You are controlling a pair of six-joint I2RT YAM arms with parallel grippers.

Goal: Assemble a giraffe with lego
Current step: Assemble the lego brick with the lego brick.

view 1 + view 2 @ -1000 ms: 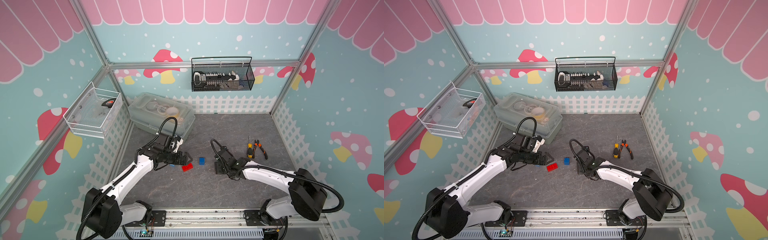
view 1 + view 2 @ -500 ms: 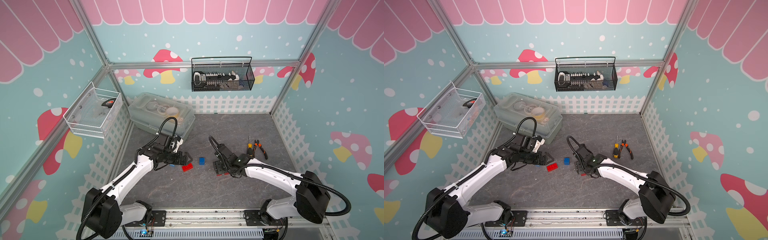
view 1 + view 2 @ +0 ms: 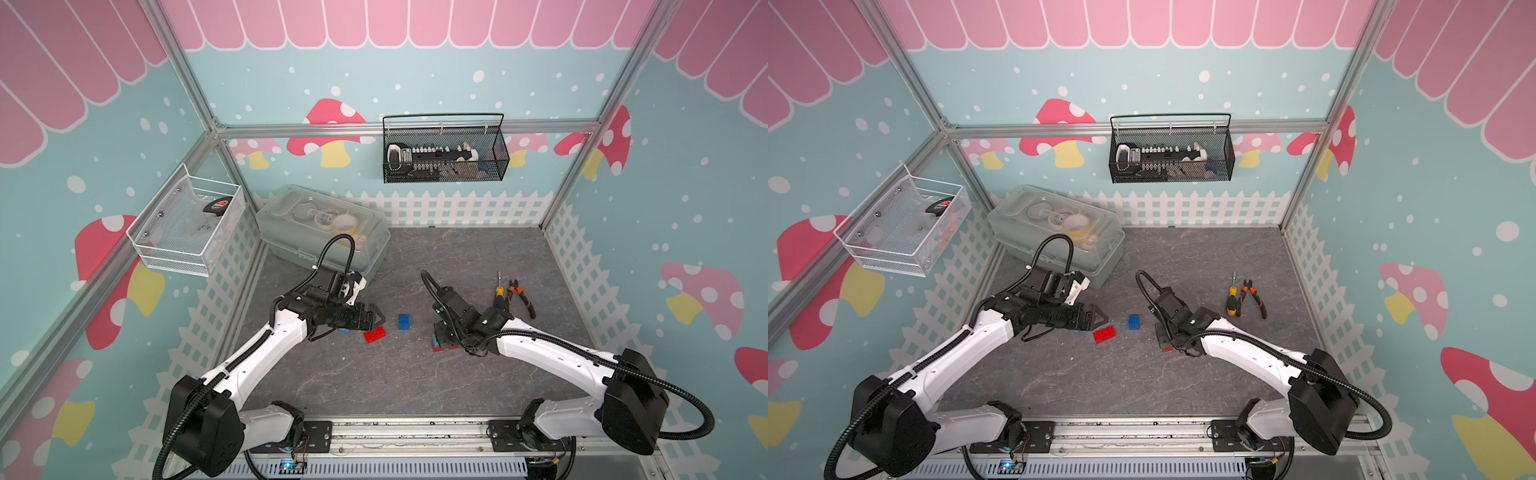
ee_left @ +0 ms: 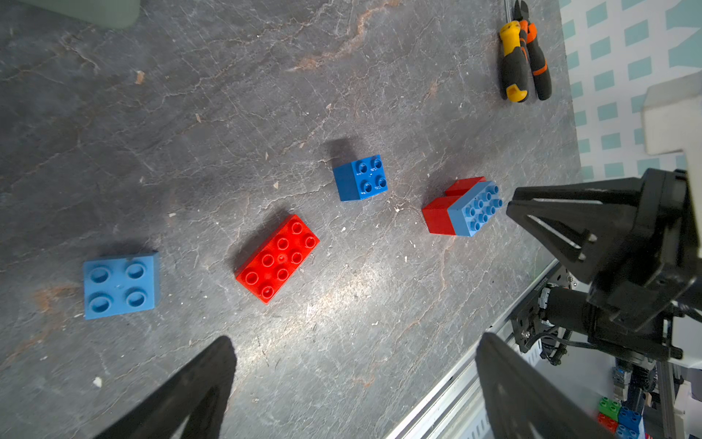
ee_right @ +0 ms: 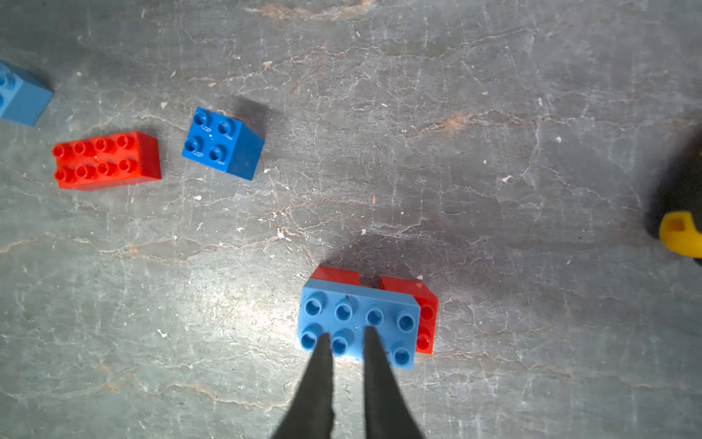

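Presently the giraffe (image 4: 463, 209) is seen only part built: one long light-blue brick (image 5: 359, 300) is seated, studs up, across two red legs (image 5: 336, 274), with a narrow gap left between the legs. The brick is set off-centre, so two studs of one leg are left uncovered past its end.

The giraffe stands on the desk (image 3: 415, 382), right of centre and toward the front, directly under the right tool (image 5: 346, 336). That tool is drawn in to a narrow point with nothing gripped. Its tips are held over the studs of the long light-blue brick; whether contact is made cannot be told.

The left tool (image 4: 355, 340) is spread wide and empty, held above the loose lego. Three loose pieces are noted, all studs up and apart from one another: a red brick (image 4: 277, 258), long; a dark blue brick (image 4: 361, 176), square; and a pale blue brick (image 4: 120, 285), square. In a top view the pale blue brick (image 3: 344, 331) is mostly hidden under the left tool. The dark blue brick lies between the red brick and the giraffe, with bare desk on each side of it.

A screwdriver (image 3: 498, 293) and pliers (image 3: 517, 297) lie side by side behind the right arm, toward the right fence (image 3: 582, 291). A clear box (image 3: 324, 232) fills the back left corner, just behind the left wrist. Bare desk is left open across the back middle and along the front strip up to the rail (image 3: 395, 432).
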